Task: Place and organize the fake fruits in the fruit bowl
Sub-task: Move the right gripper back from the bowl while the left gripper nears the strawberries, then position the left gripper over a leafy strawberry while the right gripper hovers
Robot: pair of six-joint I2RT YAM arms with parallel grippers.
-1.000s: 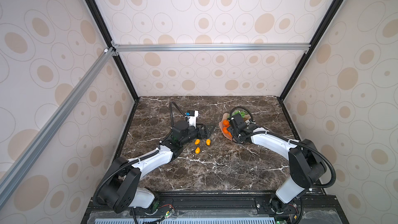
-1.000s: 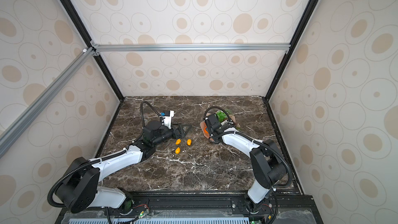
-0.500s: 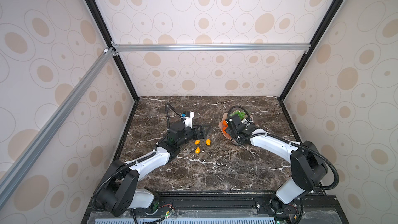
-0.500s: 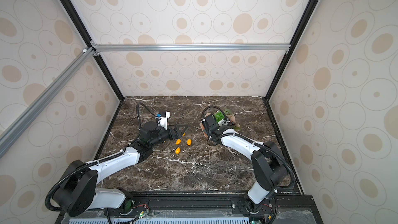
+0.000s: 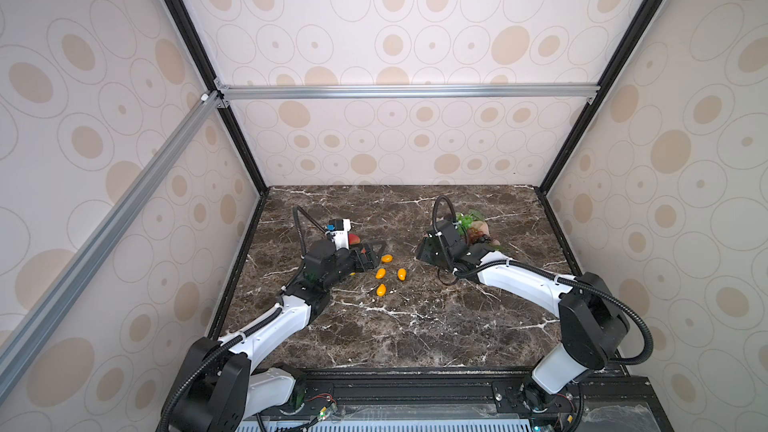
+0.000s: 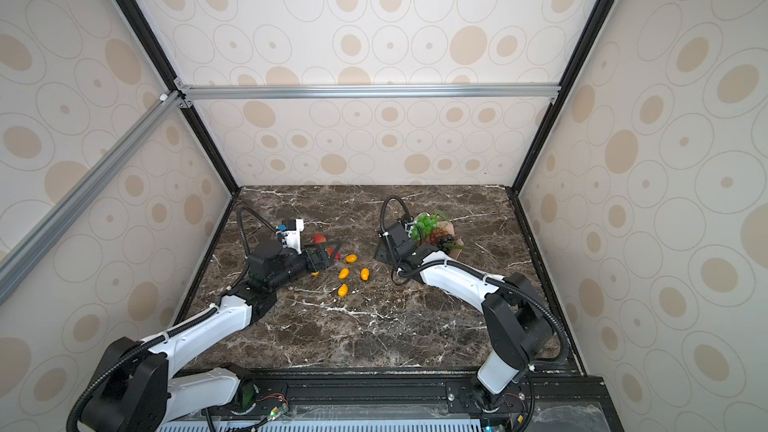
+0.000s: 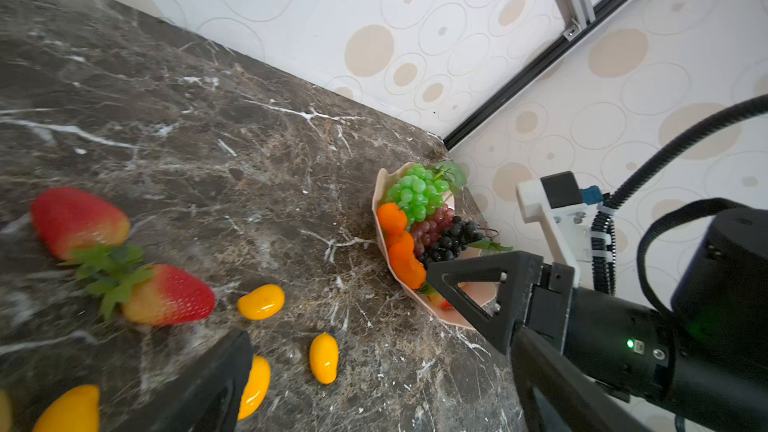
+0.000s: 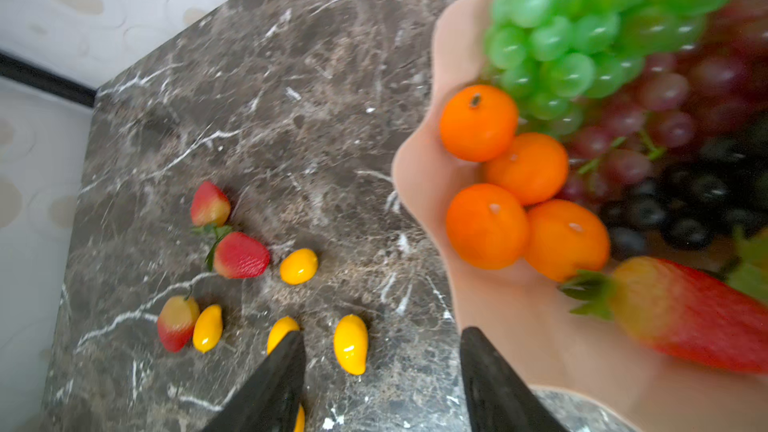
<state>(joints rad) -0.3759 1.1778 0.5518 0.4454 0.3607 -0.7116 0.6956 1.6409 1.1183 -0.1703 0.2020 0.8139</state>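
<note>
The pale pink fruit bowl [image 8: 419, 168] [image 5: 485, 228] stands at the back right. It holds several tangerines [image 8: 486, 226], green grapes [image 8: 582, 35], red-purple grapes [image 8: 665, 110], black grapes [image 8: 685, 201] and a strawberry [image 8: 685, 313]. On the marble lie three strawberries [image 8: 241, 255] and several kumquats [image 5: 380, 273]. My left gripper [image 5: 372, 257] [image 7: 378, 338] is open and empty, high over the kumquats, with one kumquat [image 7: 324, 357] between its fingers' lines. My right gripper [image 8: 382, 332] [image 5: 420, 253] is open and empty at the bowl's left rim, above a kumquat [image 8: 351, 344].
The dark marble table [image 5: 415, 326] is boxed in by patterned walls with black corner posts [image 5: 544, 184]. The bowl sits near the back right corner. Both arms' cables [image 5: 440, 205] loop above the wrists. The two grippers point toward each other, a short gap apart.
My right gripper has moved left and forward, off the bowl toward the loose kumquats, its jaws slightly narrower. My left gripper has drawn back a little to the left.
</note>
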